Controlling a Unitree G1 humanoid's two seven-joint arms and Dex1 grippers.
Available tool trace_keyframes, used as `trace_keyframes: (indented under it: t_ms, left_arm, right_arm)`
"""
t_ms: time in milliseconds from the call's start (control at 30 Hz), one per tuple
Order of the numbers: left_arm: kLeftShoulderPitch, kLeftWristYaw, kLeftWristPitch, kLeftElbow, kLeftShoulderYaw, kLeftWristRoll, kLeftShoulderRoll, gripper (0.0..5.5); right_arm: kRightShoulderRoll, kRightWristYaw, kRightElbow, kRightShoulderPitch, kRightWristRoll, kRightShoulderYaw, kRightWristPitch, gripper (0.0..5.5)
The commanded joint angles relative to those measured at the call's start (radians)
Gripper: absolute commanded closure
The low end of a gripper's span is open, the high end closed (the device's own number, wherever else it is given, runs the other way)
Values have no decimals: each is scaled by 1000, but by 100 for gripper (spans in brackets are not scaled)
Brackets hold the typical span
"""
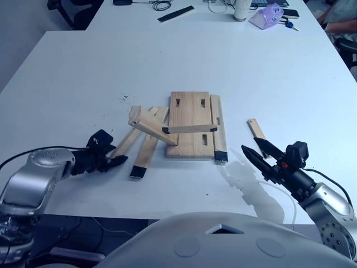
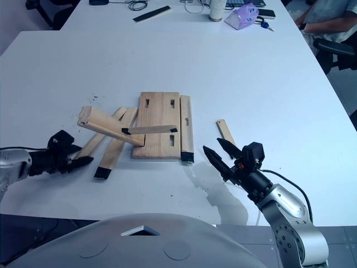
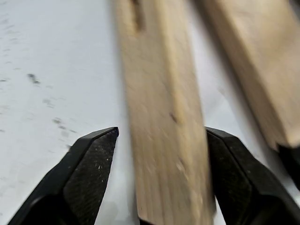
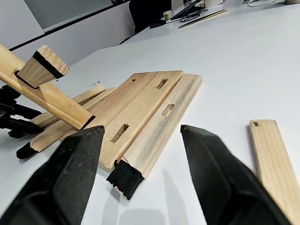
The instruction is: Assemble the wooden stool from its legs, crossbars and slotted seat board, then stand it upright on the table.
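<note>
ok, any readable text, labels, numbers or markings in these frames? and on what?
None can be read.
Seat board, legs, loose slat: bare wood with slots and black-painted tips, no print or numbers.
Purple object and white cylinder at the table's far end: any print on them is too small to read.

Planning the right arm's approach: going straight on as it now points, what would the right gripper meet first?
Probably the light wooden leg with a black-painted end, lying beside the slotted wooden seat board; the open right gripper aims near that end. Depth is unclear.
</note>
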Motion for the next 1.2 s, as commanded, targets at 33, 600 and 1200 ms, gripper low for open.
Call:
trace_keyframes:
  t_ms: [33, 600, 1200]
  left_arm:
    - [-64, -6, 8, 38, -35, -11, -20, 231]
    - [-263, 93, -11, 245, 51, -40, -141, 335]
    - [-850, -43, -184, -144, 195, -612, -268, 337]
  right_arm:
    - [-16, 4, 14, -28, -3, -3, 4, 251]
    - [-48, 0, 43, -81, 4, -21, 10, 251]
    - [-467, -241, -103, -704, 1028, -351, 112, 251]
